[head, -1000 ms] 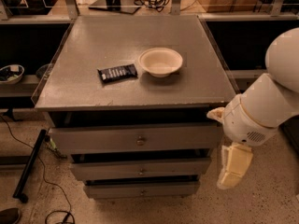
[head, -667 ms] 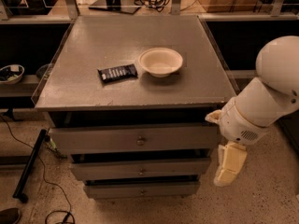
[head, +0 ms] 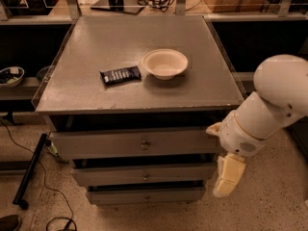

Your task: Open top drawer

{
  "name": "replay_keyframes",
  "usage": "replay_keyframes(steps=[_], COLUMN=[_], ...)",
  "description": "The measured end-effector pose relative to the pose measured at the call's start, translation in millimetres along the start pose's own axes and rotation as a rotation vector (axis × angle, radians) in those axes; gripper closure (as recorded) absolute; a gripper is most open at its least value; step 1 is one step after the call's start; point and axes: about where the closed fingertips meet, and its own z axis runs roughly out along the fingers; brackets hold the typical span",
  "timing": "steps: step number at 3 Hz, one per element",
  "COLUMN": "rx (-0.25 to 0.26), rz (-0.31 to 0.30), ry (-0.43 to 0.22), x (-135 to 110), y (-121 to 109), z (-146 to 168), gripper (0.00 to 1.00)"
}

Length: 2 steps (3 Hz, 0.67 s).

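Observation:
The top drawer (head: 96, 144) is the widest grey front just under the cabinet top, with a small brass knob (head: 145, 145) at its centre. A dark gap shows above it. Its front stands a little forward of the two lower drawer fronts. My gripper (head: 227, 177) hangs cream-coloured below the white arm (head: 269, 109), at the cabinet's front right corner, level with the second drawer. It is to the right of the knob and apart from it.
A pale bowl (head: 164, 63) and a dark wrapped bar (head: 120, 74) lie on the grey cabinet top (head: 96, 47). Two lower drawers (head: 144, 176) sit beneath. Cables and a black bar (head: 30, 170) lie on the floor at left.
The arm and gripper have shifted slightly left, closer to the cabinet's right front corner. The drawers, bowl and bar have not moved.

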Motion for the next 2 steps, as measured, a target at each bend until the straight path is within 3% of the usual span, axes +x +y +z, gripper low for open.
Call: replay_keyframes(steps=[2], rx=[-0.027], rz=[-0.02], ry=[-0.043], x=[1.0], y=[-21.2], z=[33.8], gripper=[0.0])
